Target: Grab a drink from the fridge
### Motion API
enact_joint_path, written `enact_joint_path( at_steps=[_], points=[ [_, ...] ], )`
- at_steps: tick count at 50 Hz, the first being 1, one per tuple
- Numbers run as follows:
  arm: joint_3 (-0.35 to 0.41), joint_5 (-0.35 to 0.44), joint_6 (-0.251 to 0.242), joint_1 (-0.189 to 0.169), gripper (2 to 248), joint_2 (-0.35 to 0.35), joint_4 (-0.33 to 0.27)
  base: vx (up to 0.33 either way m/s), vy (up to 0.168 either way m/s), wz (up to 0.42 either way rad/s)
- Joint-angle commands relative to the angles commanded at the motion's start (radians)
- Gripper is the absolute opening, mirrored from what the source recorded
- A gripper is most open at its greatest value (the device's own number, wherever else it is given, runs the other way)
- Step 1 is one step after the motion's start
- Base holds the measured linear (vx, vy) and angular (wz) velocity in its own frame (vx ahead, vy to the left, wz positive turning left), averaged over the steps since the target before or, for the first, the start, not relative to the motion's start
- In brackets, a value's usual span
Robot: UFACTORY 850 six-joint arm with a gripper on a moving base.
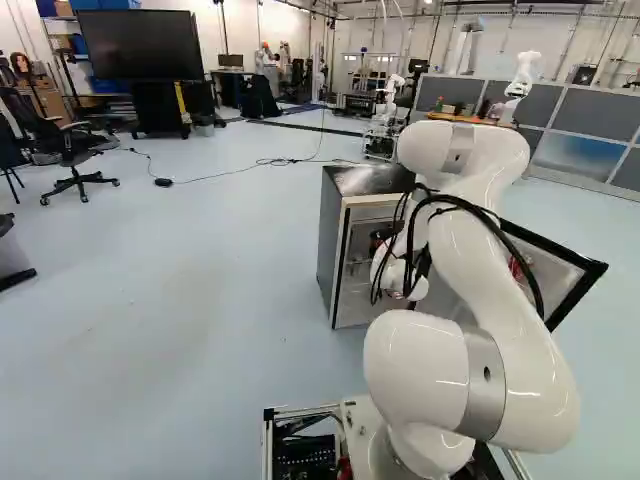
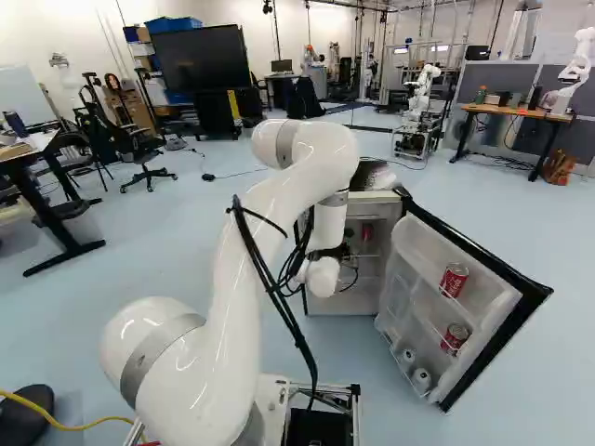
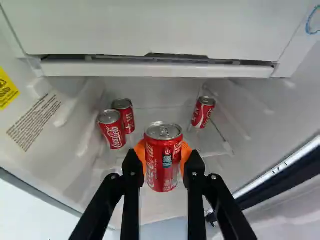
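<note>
Left base view, at the left: a black wheeled office chair, with a wide black screen farther off to its right. Right of both and nearer stands the small fridge with a dark top and white interior. The white jointed arm reaches to it from the near side. Right base view has the black pincer at the fridge opening. Wrist view shows it grasping a red metal drink can, upright between its two orange pads. Farther inside, to one side of that can, stand a pair of red cans close together; to the other side is a single red can. Rightward, the open black-edged door carries two red-and-white cans and two pale round-topped items. Far right is a wooden-topped table, with another white robot beside it.
</note>
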Motion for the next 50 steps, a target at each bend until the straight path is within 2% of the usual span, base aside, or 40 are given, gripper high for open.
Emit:
enact_joint_path(
  at_steps=[50],
  points=[
    [0.362, 0.021, 0.000, -0.044, 89, 0.312, 0.000, 0.000, 0.000, 0.000]
  ],
)
